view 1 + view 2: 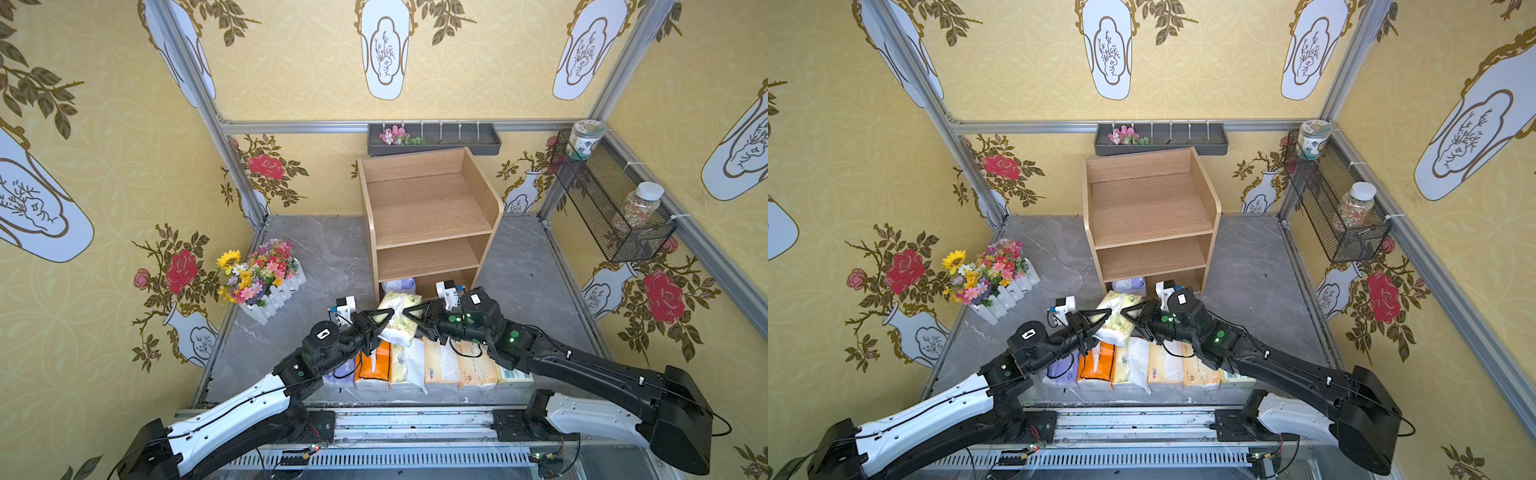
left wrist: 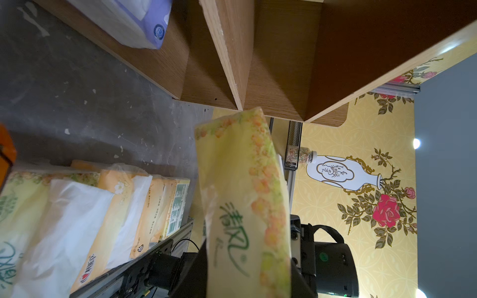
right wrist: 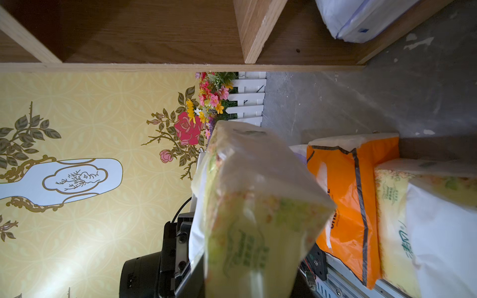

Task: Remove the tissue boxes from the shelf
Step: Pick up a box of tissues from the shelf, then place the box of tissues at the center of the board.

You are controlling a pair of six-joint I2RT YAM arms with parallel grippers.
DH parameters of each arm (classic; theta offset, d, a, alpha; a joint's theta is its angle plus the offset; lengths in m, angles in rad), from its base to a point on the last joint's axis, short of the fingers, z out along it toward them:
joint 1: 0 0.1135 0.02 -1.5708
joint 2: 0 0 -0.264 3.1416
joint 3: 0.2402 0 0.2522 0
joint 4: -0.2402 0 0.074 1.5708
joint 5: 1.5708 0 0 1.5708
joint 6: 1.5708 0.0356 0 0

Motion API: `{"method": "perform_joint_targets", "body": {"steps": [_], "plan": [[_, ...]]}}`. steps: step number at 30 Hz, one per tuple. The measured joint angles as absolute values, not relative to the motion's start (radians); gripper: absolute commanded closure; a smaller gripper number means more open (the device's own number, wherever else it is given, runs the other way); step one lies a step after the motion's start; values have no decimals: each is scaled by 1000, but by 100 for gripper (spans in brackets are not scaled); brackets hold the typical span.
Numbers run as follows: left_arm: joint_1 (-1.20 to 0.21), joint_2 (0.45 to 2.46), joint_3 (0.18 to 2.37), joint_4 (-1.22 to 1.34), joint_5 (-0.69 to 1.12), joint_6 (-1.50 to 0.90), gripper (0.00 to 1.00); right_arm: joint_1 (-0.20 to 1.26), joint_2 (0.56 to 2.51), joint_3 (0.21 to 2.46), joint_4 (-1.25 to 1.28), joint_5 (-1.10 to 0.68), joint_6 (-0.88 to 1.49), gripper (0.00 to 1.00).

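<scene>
A pale yellow tissue pack [image 1: 400,318] with green print hangs tilted just in front of the shelf [image 1: 428,208]. My left gripper [image 1: 384,318] is shut on its left end and my right gripper [image 1: 412,316] on its right end. It shows in the lower middle of the left wrist view [image 2: 242,201] and the right wrist view [image 3: 253,206]. A lavender pack [image 1: 400,285] lies on the shelf's bottom tier; the upper tiers are bare. Along the table's front lies a row of packs: lavender [image 1: 338,372], orange [image 1: 374,365], pale yellow [image 1: 401,363], cream [image 1: 478,368] and white with green print [image 1: 515,376].
A white fence box of flowers [image 1: 266,282] stands left of the shelf. A black wire basket [image 1: 611,208] with jars hangs on the right wall, and a dark grey tray [image 1: 434,139] on the back wall. Bare grey tabletop [image 1: 523,274] flanks the shelf.
</scene>
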State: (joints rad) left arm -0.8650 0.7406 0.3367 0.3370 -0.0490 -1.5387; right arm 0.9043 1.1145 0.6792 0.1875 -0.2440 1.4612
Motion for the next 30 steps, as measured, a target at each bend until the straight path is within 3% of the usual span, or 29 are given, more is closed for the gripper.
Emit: {"method": "perform_joint_targets", "body": {"steps": [1,4,8,18,30], "plan": [[-865,733,347,309,-49,-1537,16,916,1123,683,187,-238,1462,70],[-862,702,408,178,-73,-1512,1,949,1138,699,196,-221,1462,71],[-827,675,560,-91,-165,-1424,0,988,1138,715,202,-154,1460,72],[-554,656,922,-730,-506,-1126,0,1132,1272,878,71,7,1357,73],[-544,626,1168,-839,-897,-879,0,1268,1804,1307,48,22,1197,72]]}}
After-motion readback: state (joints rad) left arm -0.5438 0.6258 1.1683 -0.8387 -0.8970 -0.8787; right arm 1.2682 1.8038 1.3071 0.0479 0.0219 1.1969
